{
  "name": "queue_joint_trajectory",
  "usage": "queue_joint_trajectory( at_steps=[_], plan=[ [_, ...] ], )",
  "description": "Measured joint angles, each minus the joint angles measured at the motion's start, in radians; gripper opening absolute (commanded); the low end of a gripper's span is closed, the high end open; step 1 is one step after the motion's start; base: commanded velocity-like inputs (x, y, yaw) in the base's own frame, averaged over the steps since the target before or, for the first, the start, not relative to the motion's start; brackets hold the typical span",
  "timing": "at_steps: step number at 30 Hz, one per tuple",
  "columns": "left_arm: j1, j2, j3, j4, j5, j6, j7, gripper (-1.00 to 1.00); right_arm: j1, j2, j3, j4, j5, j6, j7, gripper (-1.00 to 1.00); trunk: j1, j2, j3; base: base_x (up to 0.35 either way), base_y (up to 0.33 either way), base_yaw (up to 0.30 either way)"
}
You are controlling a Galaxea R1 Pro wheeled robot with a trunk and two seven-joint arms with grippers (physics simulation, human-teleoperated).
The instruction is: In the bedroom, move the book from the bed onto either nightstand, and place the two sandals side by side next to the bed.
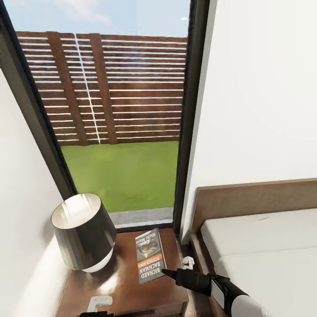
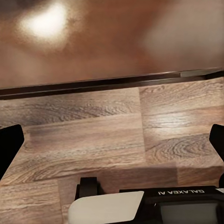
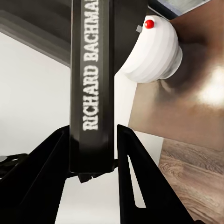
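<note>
Brown nightstand (image 1: pixel 123 286) top already carries the book (image 1: pixel 149 255), right end effector (image 3: pixel 93 161) pinching its edge. We keep fingers closed, staying still at the book; left end effector (image 2: pixel 112 140) spread.

Dark book (image 1: pixel 150 256) — orange band, white lettering — on glossy brown nightstand (image 1: pixel 123 286).

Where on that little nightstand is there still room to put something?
Bare wood shows on the nightstand between the lamp and the book, and along its front edge. The right side is crowded by the book and right gripper.
</note>
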Motion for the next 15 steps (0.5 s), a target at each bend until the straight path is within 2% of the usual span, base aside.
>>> queue_joint_trajectory(
  at_steps=[15],
  plan=[
    [0.000,0.000,-0.001,0.000,0.000,-0.001,0.000,1.00,0.000,-0.001,-0.002,-0.001,0.000,-0.011,0.001,-1.00,0.000,0.000,0.000,-0.003,0.000,0.000]
  ],
)
